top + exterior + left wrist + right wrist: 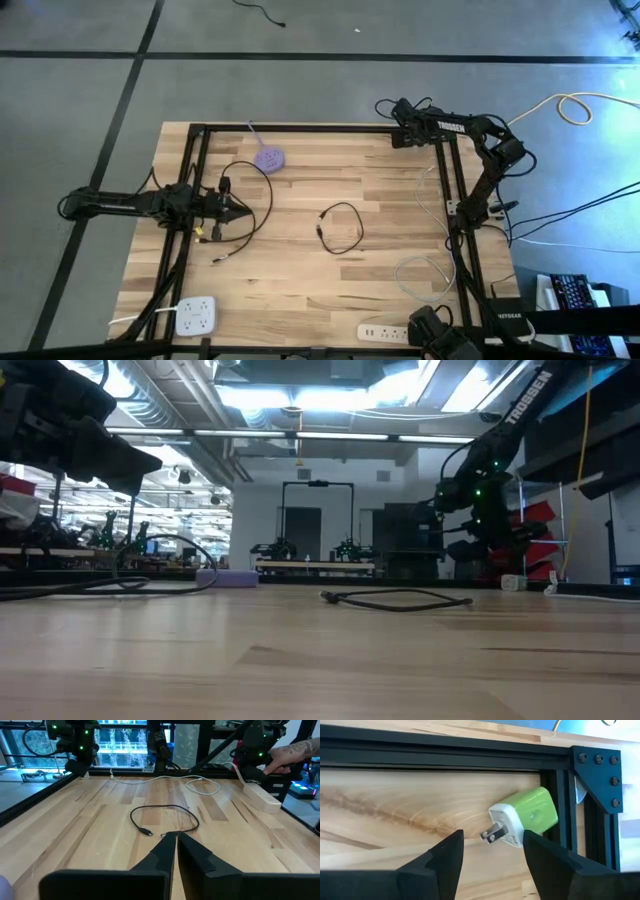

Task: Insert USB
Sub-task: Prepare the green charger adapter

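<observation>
A pale wooden tabletop (330,280) edged by a black metal frame (300,127) sits on a grey floor, with a bright workshop behind it in the low view. Near the middle of the tabletop lies a loose black USB cable (340,228), curled in a loop, with one plug end resting on the wood; I take it as my landmark.

My left gripper (238,209) hangs just left of the cable, pointing at it, its jaws clenched together on nothing; in my left wrist view the two fingers (160,855) meet just short of the cable's (165,817) near plug.

My right gripper (492,847) is well away from the cable, at the far right corner of the frame. Its jaws stand released, spread apart over a green and white wall charger (522,818) lying on its side with the two prongs pointing away from the frame corner. The fingers do not touch it.

A purple disc (269,158) lies beyond the cable to its left. A white power strip (387,330) lies at the near edge, below the cable. A person's hand (290,755) shows past the tabletop.
</observation>
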Motion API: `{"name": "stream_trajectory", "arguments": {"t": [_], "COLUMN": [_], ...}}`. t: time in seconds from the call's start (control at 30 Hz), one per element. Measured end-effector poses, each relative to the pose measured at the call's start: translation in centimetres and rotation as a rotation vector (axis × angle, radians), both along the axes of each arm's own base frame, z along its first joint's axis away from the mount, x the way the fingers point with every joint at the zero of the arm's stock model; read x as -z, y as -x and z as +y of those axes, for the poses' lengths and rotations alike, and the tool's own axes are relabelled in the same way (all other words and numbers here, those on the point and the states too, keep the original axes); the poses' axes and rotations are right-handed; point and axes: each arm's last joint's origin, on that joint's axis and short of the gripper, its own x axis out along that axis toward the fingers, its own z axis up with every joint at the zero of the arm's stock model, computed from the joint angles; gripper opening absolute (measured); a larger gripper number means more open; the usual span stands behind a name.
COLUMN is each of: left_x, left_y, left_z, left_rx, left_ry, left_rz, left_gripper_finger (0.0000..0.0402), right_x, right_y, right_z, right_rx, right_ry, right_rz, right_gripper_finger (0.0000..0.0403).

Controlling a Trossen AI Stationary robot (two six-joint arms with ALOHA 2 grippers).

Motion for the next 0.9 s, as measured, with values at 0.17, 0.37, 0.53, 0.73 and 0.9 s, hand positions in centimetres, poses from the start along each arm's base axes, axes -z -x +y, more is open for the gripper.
{"name": "stream_trajectory", "arguments": {"t": [0.17, 0.37, 0.53, 0.73, 0.9], "left_x": [0.0, 0.0, 0.0, 0.0, 0.0], "left_y": [0.0, 0.0, 0.0, 0.0, 0.0], "left_z": [0.0, 0.0, 0.0, 0.0, 0.0], "left_rx": [0.0, 0.0, 0.0, 0.0, 0.0], "left_ry": [0.0, 0.0, 0.0, 0.0, 0.0], "left_rz": [0.0, 0.0, 0.0, 0.0, 0.0], "left_gripper_finger": [0.0005, 0.0005, 0.0005, 0.0005, 0.0005], "right_x": [0.0, -0.6, -2.5, -5.9, -5.7], "right_y": [0.0, -1.1, -2.7, -1.7, 0.8], "right_z": [0.0, 0.6, 1.7, 2.4, 1.5], "right_rx": [-0.037, -0.175, -0.357, -0.322, -0.154], "right_ry": [-0.017, -0.062, -0.08, 0.096, 0.086], "right_rz": [-0.001, -0.029, -0.17, -0.064, -0.003], "right_gripper_finger": [0.0185, 0.0185, 0.0185, 0.0185, 0.0185]}}
